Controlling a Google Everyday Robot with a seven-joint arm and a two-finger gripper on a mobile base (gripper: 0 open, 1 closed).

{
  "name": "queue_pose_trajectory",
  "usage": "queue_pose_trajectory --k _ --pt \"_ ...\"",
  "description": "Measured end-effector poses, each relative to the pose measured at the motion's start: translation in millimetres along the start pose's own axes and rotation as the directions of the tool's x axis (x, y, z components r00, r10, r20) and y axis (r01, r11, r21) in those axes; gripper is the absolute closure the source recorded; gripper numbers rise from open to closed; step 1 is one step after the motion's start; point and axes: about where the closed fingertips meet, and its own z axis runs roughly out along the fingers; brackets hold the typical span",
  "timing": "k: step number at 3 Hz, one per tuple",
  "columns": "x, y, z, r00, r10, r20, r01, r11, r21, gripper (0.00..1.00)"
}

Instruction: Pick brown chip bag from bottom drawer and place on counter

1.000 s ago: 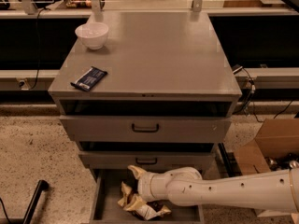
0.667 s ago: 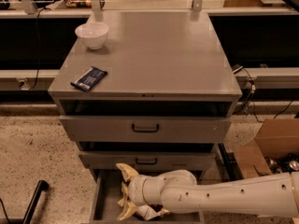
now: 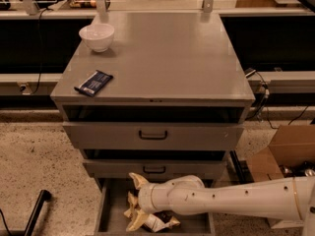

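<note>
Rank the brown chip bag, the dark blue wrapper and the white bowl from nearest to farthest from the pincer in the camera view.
The pincer is low in the open bottom drawer.
1. brown chip bag: right beside it, in the same drawer.
2. dark blue wrapper: front left of the counter.
3. white bowl: back left of the counter, farthest.

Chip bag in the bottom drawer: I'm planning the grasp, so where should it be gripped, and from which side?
Probably a raised crinkle of the chip bag, from above: it lies crumpled on the floor of the open drawer, whose walls block side approaches. The claw hangs right over it.
</note>
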Motion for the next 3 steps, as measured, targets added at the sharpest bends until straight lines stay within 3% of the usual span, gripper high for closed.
queue_pose_trajectory --k 1,2,3 --pt "37 11 19 0.992 0.119 -0.044 -0.122 0.9895 -0.078 0.00" --pt "75 17 31 0.973 0.202 -0.111 -0.216 0.9671 -0.134 0.00" --pt "129 23 28 0.952 0.253 -0.170 -0.272 0.9567 -0.103 0.00"
